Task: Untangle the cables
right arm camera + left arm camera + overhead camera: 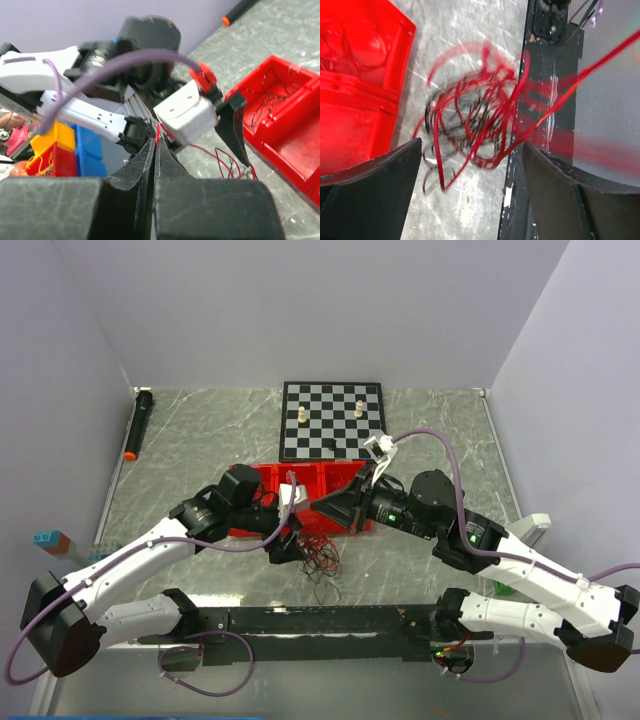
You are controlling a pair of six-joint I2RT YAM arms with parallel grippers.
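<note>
From above, the cables (322, 555) hung over the bench (200, 440) just before the red tray (270, 478). In the left wrist view, the left pincer (472, 150) stood spread astride the cables (470, 120), likely for a second hold. In the right wrist view, the right pincer (154, 145) was pressed together, seemingly pinching one red strand to draw it free.

A black-and-white chequered chessboard (320, 400) lies at the far middle of the grey marbled table top (200, 440), with two pale chess pieces (303, 415) standing apart on it. Just on its near side sits a red plastic tray with compartments (320, 478), and a black cylindrical stick with an orange tip (138, 423) lies along the far left edge. Yellow, blue and red plastic bins (65, 150) are stacked at the left.
</note>
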